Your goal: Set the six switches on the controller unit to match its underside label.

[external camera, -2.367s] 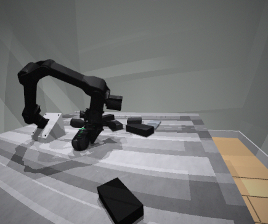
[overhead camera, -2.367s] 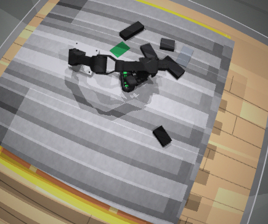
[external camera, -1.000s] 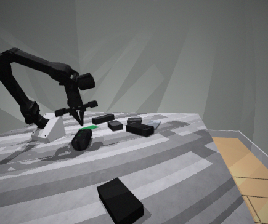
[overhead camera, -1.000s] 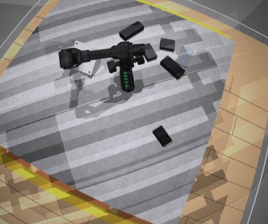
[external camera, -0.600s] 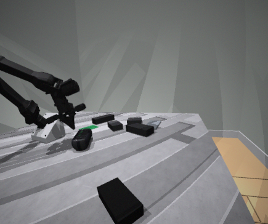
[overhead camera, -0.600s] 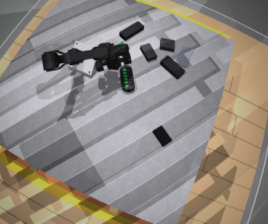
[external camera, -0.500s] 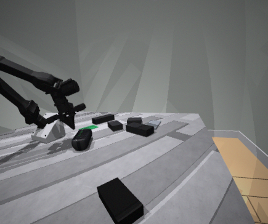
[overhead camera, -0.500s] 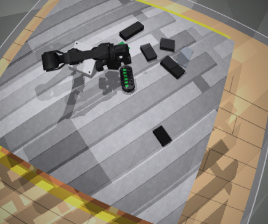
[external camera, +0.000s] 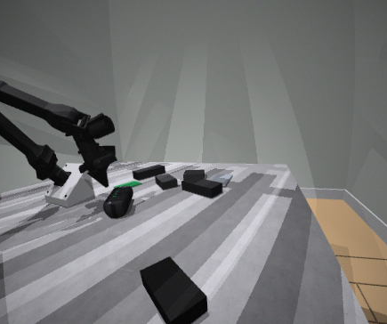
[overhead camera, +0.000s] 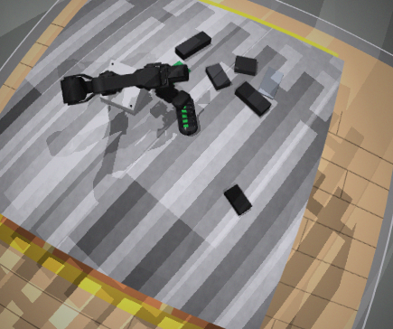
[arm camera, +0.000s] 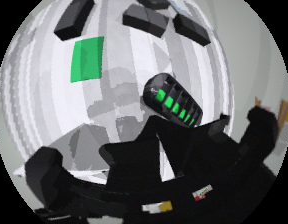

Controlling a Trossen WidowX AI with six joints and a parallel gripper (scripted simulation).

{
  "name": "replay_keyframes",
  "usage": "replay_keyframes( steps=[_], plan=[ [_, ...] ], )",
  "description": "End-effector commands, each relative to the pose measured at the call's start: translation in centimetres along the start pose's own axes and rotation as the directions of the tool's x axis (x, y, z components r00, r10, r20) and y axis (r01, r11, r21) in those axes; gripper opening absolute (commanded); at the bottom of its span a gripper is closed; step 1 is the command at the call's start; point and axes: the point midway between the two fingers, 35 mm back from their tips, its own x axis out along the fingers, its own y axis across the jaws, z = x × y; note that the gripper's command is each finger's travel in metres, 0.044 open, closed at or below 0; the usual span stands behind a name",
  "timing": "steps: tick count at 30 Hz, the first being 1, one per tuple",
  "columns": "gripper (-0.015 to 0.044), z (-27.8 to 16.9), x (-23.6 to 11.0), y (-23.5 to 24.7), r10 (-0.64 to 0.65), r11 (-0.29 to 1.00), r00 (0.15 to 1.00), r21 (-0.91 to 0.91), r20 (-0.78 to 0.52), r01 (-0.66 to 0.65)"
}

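The dark grey controller unit [overhead camera: 191, 113] [external camera: 118, 201] [arm camera: 171, 100] lies on the striped bench with its switch side up, and a row of green switch ends shows on top. My gripper [overhead camera: 170, 93] [external camera: 104, 181] [arm camera: 152, 117] is shut and holds nothing. It hangs just above the bench, close beside the unit's far end, on the side toward my base. The label on the unit's underside is hidden.
A flat green card [overhead camera: 179, 62] [external camera: 126, 184] [arm camera: 87, 59] lies behind the unit. Several black blocks [overhead camera: 192, 44] [overhead camera: 218, 76] [overhead camera: 253, 98] and a pale grey plate [overhead camera: 272, 81] lie at the back right. Another black block [overhead camera: 238, 199] [external camera: 173, 289] lies near the front. My white base mount [overhead camera: 124, 97] [external camera: 73, 189] stands at the left.
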Motion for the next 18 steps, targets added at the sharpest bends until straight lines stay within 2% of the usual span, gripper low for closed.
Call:
replay_keyframes(
  steps=[1,5,8,13,18],
  plan=[
    [0.0,-0.06,-0.02,0.12,-0.001,0.807,1.0,0.59,0.002,0.0],
    [0.0,-0.08,-0.03,0.15,-0.002,0.554,1.0,0.832,0.004,-0.002],
    [0.0,-0.09,-0.04,0.18,-0.003,0.327,1.0,0.945,0.005,-0.004],
    [0.0,-0.1,-0.05,0.2,-0.004,0.052,1.0,0.999,0.006,-0.006],
    [0.0,-0.1,-0.06,0.24,-0.004,-0.226,1.0,0.974,0.007,-0.008]
  ],
)
